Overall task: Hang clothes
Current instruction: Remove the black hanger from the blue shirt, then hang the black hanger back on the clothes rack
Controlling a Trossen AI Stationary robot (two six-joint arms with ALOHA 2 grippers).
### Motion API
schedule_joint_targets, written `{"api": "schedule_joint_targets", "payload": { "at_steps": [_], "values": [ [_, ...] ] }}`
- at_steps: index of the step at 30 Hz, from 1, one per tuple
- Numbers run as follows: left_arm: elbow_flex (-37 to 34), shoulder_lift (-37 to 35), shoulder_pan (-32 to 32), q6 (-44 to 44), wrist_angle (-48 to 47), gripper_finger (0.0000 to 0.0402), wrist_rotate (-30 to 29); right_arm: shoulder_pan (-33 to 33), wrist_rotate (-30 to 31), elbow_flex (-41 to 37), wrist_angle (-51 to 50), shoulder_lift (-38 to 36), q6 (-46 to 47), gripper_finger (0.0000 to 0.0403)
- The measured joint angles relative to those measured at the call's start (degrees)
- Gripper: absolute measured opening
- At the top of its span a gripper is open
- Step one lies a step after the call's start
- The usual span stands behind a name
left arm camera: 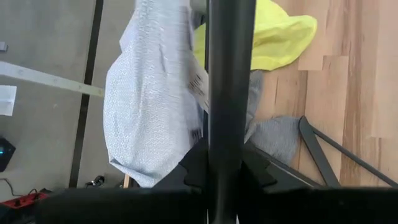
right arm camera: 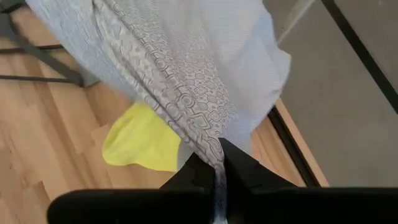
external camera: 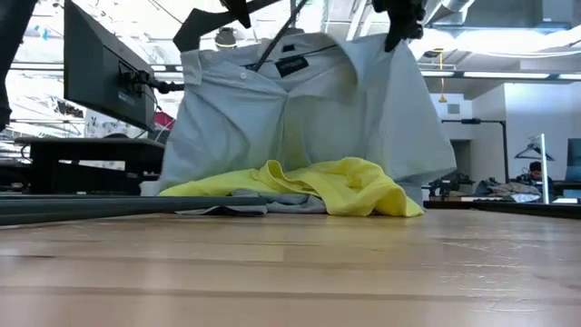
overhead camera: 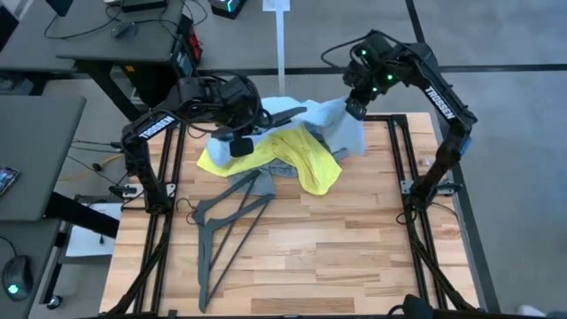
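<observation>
My right gripper (right arm camera: 214,180) is clamped on the light-blue shirt (external camera: 300,109), lifted above the counter (overhead camera: 354,248). My left gripper (left arm camera: 227,168) grips a hanger (left arm camera: 230,74) just beside its collar — the nearer arm.

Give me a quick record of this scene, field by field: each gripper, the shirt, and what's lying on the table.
left gripper: shut on a black hanger inside the light-blue shirt
right gripper: shut on the light-blue shirt
light-blue shirt: lifted, hem near the table
yellow T-shirt: crumpled on the table
spare hangers: flat on the table
</observation>
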Motion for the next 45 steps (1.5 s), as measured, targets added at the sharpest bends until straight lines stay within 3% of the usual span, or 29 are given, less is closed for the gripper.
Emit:
{"api": "schedule_joint_targets", "payload": {
  "at_steps": [2, 6, 10, 15, 20, 27, 32, 38, 41, 45],
  "values": [
    [0.0, -0.3, 0.0, -0.1, 1.6, 0.0023, -1.4, 0.2, -1.8, 0.0, 0.4, 0.2, -0.3, 0.0],
    [2.2, -0.5, 0.0, -0.2, 9.8, 0.0023, -2.9, 4.1, -11.0, 0.1, 4.1, 1.2, -0.1, 0.0],
    [3.6, -1.8, 0.0, -1.7, 19.1, 0.0023, -3.1, 8.5, -12.0, 0.1, 4.7, 4.5, -0.8, 0.0],
    [3.5, -3.9, -0.3, -2.4, 22.6, 0.0023, -3.2, 10.4, -12.1, 0.0, 1.8, 9.7, -1.1, 0.0],
    [3.5, -5.6, -0.7, -4.2, 19.9, 0.0023, -3.4, 9.2, -12.2, -0.1, 2.4, 10.8, -1.0, 0.0009],
    [3.5, -6.8, 1.3, -5.1, 16.2, 0.0023, -3.2, 4.2, -12.2, 0.0, 4.2, 4.7, -0.5, 0.0037],
    [3.5, -6.5, 4.5, -3.7, 15.4, 0.0023, 2.1, 1.8, -12.3, 0.0, 10.9, 2.6, 0.3, 0.004],
    [3.5, -6.5, 7.4, -1.2, 12.9, 0.0023, 3.0, 3.1, -12.4, 0.0, 18.7, 3.1, 7.2, 0.0047],
    [3.4, -6.5, 9.2, 0.3, 8.7, 0.0023, 3.6, 3.2, -12.4, 0.0, 22.2, 4.8, 7.6, 0.0073],
    [0.4, -6.5, 12.1, 1.0, 5.3, 0.0023, 11.3, 2.2, -12.2, 0.0, 30.0, 6.1, 10.7, 0.0135]
  ]
}}
